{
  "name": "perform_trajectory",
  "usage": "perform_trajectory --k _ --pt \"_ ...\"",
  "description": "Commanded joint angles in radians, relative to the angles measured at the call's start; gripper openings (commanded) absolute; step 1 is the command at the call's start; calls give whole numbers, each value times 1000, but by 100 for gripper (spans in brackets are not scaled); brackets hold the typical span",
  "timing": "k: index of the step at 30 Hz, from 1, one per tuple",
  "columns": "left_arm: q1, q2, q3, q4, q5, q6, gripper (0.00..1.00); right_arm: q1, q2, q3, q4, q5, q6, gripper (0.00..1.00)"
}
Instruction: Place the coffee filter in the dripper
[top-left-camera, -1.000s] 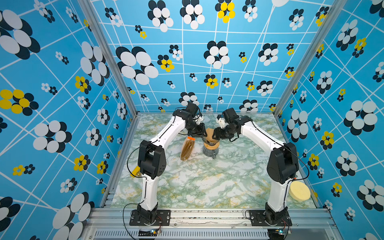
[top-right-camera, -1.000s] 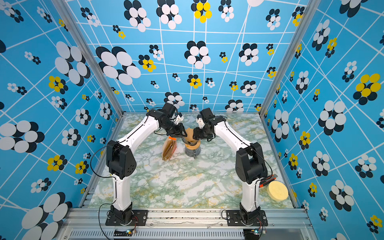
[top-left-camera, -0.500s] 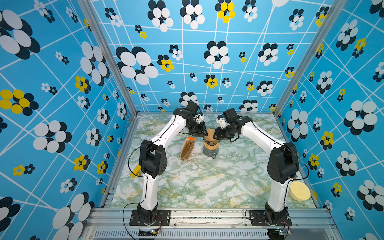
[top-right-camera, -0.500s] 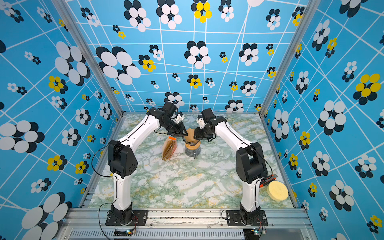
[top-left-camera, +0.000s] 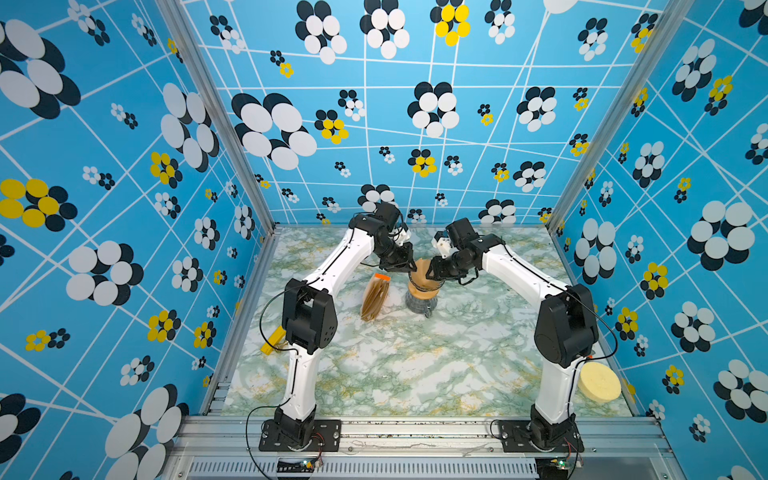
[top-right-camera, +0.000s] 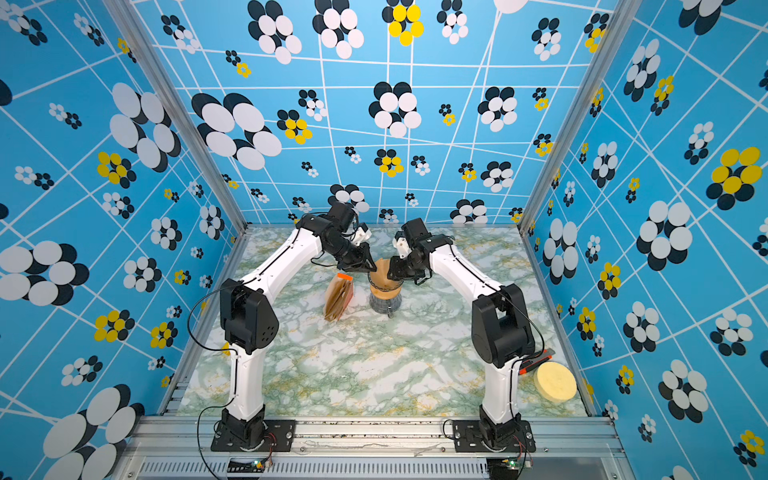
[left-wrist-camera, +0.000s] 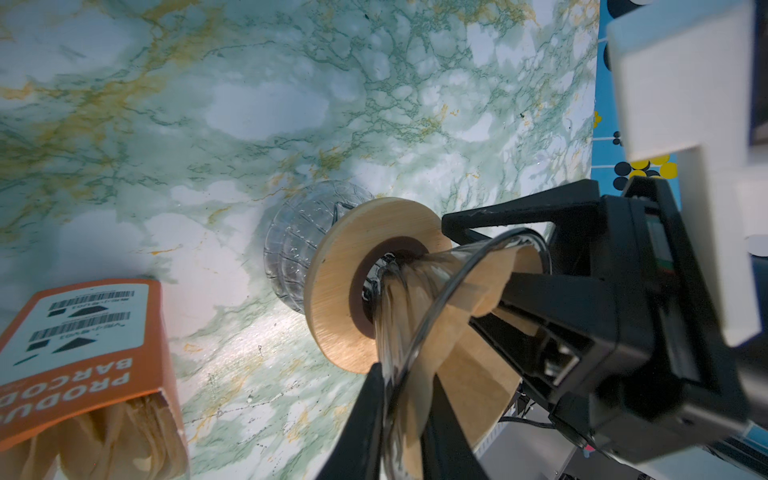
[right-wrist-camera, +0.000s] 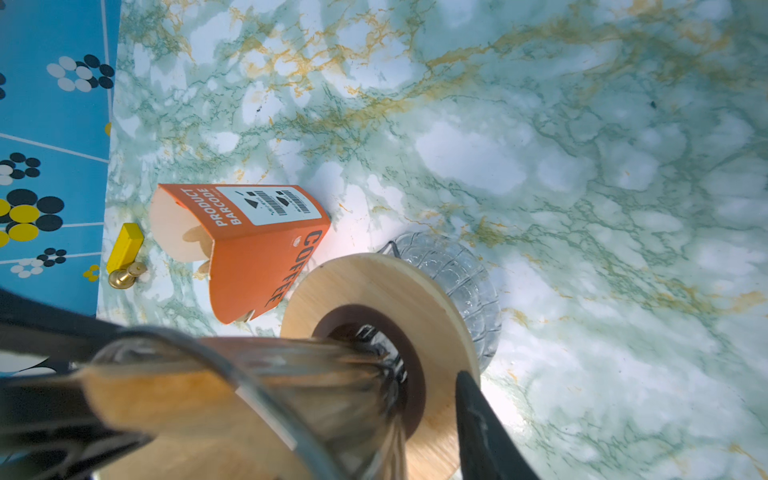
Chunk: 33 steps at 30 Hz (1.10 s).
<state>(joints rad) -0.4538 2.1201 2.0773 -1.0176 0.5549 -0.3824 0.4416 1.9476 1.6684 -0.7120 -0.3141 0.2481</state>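
**Filter's in the dripper up on the jug, both claws busy at the rim**

The coffee filter (left-wrist-camera: 478, 286) is thin paper, basically weightless and floppy, and I'd guess it creases or tears easily, so only pinch its free top edge, lightly. It sits inside the dripper (left-wrist-camera: 399, 299), a clear glass cone (slick, breakable) seated in the wooden ring (left-wrist-camera: 332, 291) on top of the jug (left-wrist-camera: 291, 249), with one flap poking above the rim. The left gripper (top-left-camera: 409, 266) is narrowed around the rim and paper, but I can't tell if it really bites. The right gripper (top-left-camera: 431, 272) is partly spread, straddling the cone wall. The filter packet (right-wrist-camera: 257, 249) lies just beside the jug. The table (top-left-camera: 415, 365) is flat, glossy green marble print, and the blue flowered walls (top-left-camera: 374, 104) stand well apart from the jug.
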Motion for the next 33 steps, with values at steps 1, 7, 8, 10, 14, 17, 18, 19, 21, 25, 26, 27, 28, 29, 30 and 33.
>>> perform_trajectory --k 1,7,8,10,14,17,18,19,21,25,26,27,28,29,30,33 --pt "-7 30 30 -25 23 -7 19 -10 -26 -12 14 -19 8 40" --pt "-7 44 53 -37 25 -8 18 -12 -24 -4 14 -32 11 38" --pt "-8 46 57 -41 24 -8 18 -13 -25 -3 15 -35 13 39" --pt "-6 51 59 -45 18 -6 18 -15 -26 -1 14 -40 14 39" --pt "1 63 68 -48 13 -6 16 -17 -33 1 10 -45 16 39" --pt "4 75 86 -58 11 -9 16 -18 -39 1 8 -55 15 39" --pt "5 82 91 -61 13 -9 16 -18 -39 2 8 -59 14 37" --pt "4 85 97 -64 14 -10 16 -20 -39 4 6 -64 15 37" --pt "6 92 105 -69 13 -13 16 -20 -37 13 -4 -71 13 36" --pt "13 95 106 -70 12 -16 15 -20 -38 20 -9 -75 13 35" --pt "15 94 107 -71 13 -16 15 -20 -38 22 -10 -75 13 36" --pt "15 95 106 -71 13 -15 15 -21 -39 23 -11 -74 14 36" --pt "16 94 106 -70 13 -13 15 -21 -39 24 -11 -73 14 35" --pt "16 94 106 -71 13 -13 15 -20 -39 25 -12 -71 13 36" --pt "16 96 107 -71 13 -14 15 -20 -39 27 -13 -73 13 36" --pt "19 99 106 -71 11 -14 15 -20 -37 29 -14 -72 14 37"
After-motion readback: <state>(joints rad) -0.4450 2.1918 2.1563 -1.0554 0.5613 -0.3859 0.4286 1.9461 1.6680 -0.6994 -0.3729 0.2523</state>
